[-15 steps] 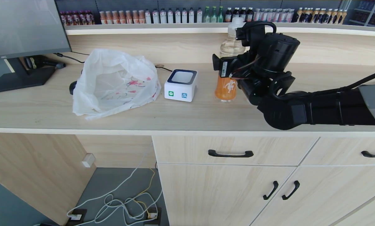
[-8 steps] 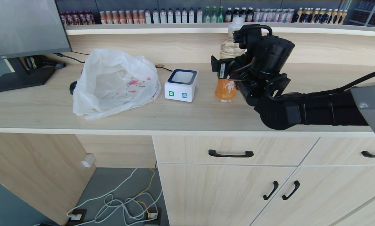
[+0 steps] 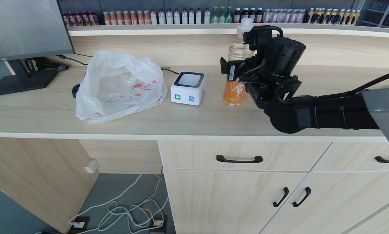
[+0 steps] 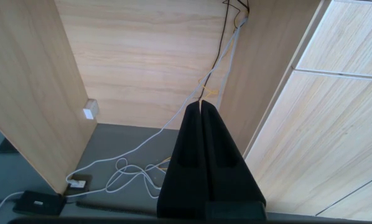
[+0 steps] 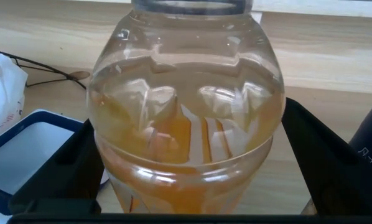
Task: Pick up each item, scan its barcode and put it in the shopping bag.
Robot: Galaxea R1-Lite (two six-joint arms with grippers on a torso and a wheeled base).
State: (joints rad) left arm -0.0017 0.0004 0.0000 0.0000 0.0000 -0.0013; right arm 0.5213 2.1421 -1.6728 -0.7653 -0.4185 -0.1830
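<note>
- Bottle (image 3: 235, 92) of clear plastic, with an orange label and a white cap, stands upright on the pale wooden counter (image 3: 194, 120), right of centre and close to the raised back ledge
- Black right gripper (image 3: 237, 71) comes in from the right at the bottle's waist, just above the orange label, and the bottle sits between its two fingers
- In the right wrist view the fingers (image 5: 55, 174) flank the bottle's broad shoulder, one on each side, and the gripper is open, not yet closed on the bottle, whose base rests on the counter
- White cube-shaped scanner (image 3: 188, 88) with a dark-rimmed top window sits on the counter just left of the bottle, not touching it
- Crumpled white plastic shopping bag (image 3: 119, 84) with red print lies slumped and partly open on the counter, left of the scanner
- Black left gripper (image 4: 200, 109) hangs below counter level with its two fingers pressed together and nothing between them, pointing nearly level toward the wooden back panel under the counter, above the grey floor, where white and yellow cables (image 4: 130, 174) lie
- Dark monitor (image 3: 25, 26) on a black stand occupies the counter's far left
- Shelf of drinks (image 3: 194, 15) runs along the wall behind
</note>
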